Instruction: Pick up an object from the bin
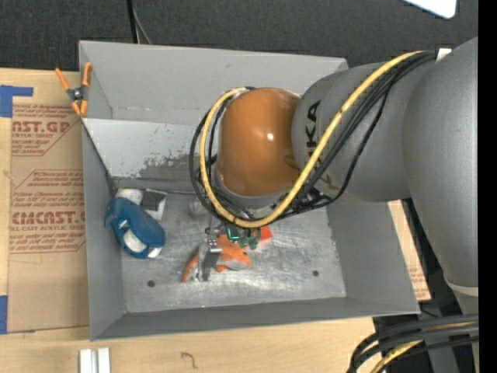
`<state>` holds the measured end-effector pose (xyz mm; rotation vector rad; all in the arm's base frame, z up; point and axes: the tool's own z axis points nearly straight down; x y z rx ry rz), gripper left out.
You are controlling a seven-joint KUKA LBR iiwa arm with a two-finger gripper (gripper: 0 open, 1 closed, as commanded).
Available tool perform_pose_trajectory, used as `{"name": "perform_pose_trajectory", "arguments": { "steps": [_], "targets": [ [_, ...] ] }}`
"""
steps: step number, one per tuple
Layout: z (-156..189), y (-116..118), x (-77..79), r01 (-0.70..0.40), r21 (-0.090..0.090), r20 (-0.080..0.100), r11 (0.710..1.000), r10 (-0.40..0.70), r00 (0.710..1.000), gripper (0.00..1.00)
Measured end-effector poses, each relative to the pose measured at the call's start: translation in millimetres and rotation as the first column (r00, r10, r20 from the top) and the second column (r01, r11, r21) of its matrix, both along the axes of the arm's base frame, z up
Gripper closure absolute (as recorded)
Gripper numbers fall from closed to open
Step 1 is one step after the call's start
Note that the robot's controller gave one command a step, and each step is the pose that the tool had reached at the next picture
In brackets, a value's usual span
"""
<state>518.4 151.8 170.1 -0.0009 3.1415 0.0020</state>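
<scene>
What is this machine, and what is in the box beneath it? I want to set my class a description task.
One camera looks down, slightly from the side, into a grey metal bin. The big grey shape coming from the right is a robot arm; the orange dome is a cover on its wrist. Its gripper is low over a few small orange pieces near the bin's middle. A blue and white object lies at the left, apart from them. Whether anything is held cannot be seen.
</scene>
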Motion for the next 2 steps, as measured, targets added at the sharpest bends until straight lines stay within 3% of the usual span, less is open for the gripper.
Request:
{"name": "perform_pose_trajectory", "arguments": {
  "steps": [1, 2],
  "targets": [
    [-98.1, -23.2, 11.3, -0.142, 0.0, 0.002, 0.99, 0.142, 0.99, 1.0],
    [-98.1, -23.2, 11.3, -0.142, 0.0, 0.002, 0.99, 0.142, 0.99, 1.0]
  ]
}}
